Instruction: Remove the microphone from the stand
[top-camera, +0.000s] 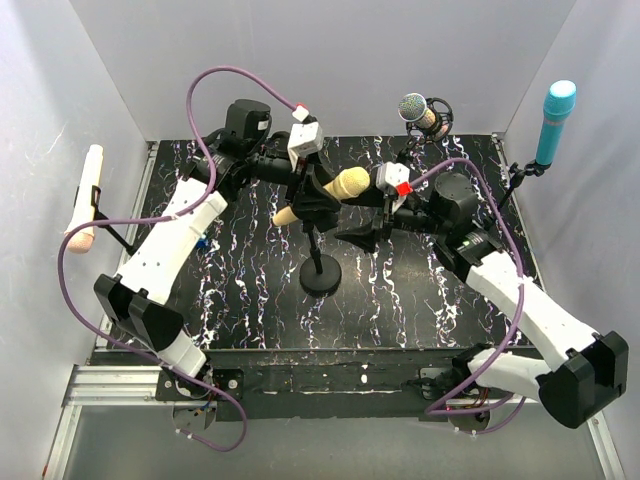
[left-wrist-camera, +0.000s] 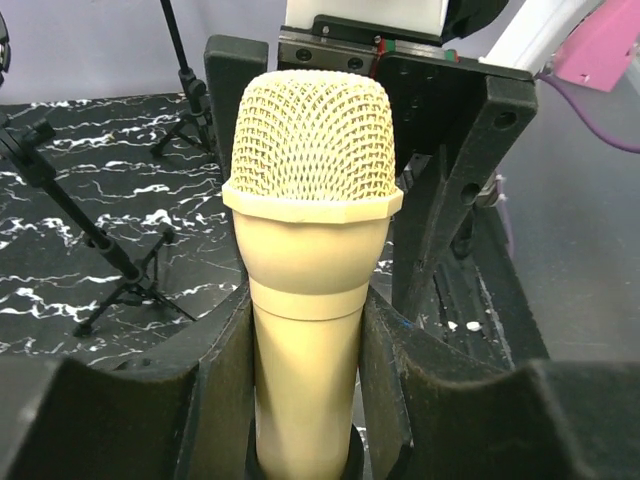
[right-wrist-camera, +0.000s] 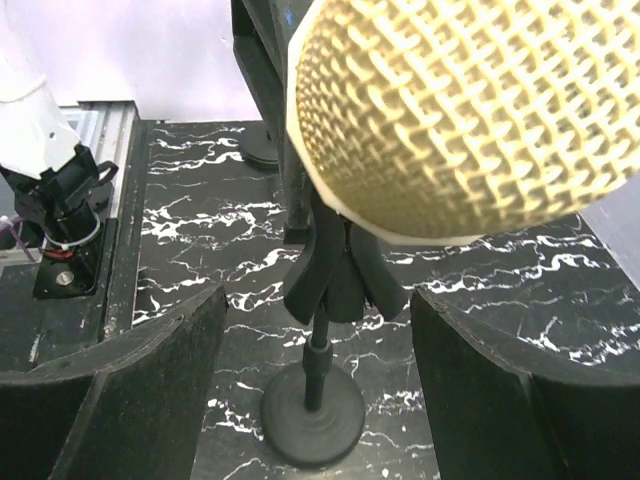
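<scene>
Top external view sets the scene: a black marbled table (top-camera: 240, 300), with the left arm (top-camera: 170, 240) and right arm (top-camera: 520, 300) reaching in from its near edge toward a round-based stand (top-camera: 320, 272) near the middle. Well apart from the work stand a pale microphone (top-camera: 85, 200) at the left edge, a silver-headed microphone (top-camera: 418, 110) at the far edge and a teal microphone (top-camera: 555, 115) at the right edge. The cream microphone (top-camera: 345, 185) sits tilted in the stand's clip, above the base, with its mesh head toward the right edge.

The left hand (left-wrist-camera: 305, 340) is closed on the microphone's barrel just below the head, its fingers (left-wrist-camera: 400, 380) pressed on either side. The right hand (right-wrist-camera: 318, 320) is wide open and holds nothing; it is still short of the pole and clip (right-wrist-camera: 335, 275), to their right.

The step in hand looks like drawing the microphone out of the clip. Done well, the right hand closes on the pole to steady the stand. The left then pulls along the barrel's own line, head first rather than sideways, so the clip lets go without dragging the base.
</scene>
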